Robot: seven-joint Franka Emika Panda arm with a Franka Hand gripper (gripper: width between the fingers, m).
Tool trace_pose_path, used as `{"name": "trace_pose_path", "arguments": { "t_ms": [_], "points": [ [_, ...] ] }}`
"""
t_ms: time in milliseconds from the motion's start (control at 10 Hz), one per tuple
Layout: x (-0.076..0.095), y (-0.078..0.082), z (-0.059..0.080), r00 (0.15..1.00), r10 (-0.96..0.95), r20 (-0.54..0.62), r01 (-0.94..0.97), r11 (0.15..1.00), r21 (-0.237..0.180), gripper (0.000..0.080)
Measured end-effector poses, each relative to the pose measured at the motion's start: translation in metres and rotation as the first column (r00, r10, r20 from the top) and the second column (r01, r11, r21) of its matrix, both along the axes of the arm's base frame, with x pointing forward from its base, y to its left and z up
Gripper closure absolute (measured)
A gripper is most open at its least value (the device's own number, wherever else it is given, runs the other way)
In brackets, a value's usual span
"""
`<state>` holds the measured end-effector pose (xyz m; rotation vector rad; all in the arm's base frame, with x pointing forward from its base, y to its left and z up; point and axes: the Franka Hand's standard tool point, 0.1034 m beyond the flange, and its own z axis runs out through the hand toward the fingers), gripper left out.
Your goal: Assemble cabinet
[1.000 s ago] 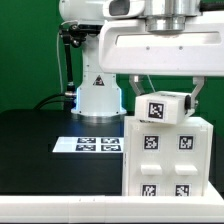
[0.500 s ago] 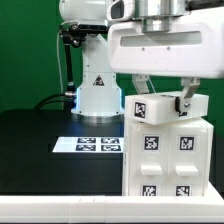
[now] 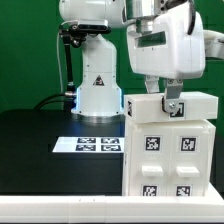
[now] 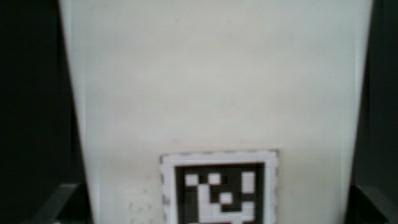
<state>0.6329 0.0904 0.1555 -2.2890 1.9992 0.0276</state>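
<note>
The cabinet [image 3: 168,160] is a large white box at the exterior view's right, with several black-and-white tags on its front face. A long white tagged block [image 3: 195,104] lies flat on top of it. My gripper [image 3: 172,108] comes down from above and is shut on this block, with one grey finger [image 3: 173,102] showing in front of it. In the wrist view the white block [image 4: 214,90] fills the picture, its tag [image 4: 219,187] sits near my gripper [image 4: 217,208], and the fingers [image 4: 61,203] stand at both sides of it.
The marker board [image 3: 90,145] lies flat on the black table [image 3: 40,150], to the exterior view's left of the cabinet. The arm's white base [image 3: 98,95] stands behind it, against a green backdrop.
My hand has turned about its vertical axis and the held block has turned with it. The block's long side now faces the exterior camera, and it still sits on the cabinet top.
</note>
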Motion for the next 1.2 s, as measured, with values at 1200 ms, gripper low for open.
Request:
{"name": "trace_pose_path", "arguments": {
  "t_ms": [1200],
  "points": [
    [-0.006,0.007,0.029,0.960,-0.272,-0.071,0.279,0.954,0.108,0.0151]
  ]
}}
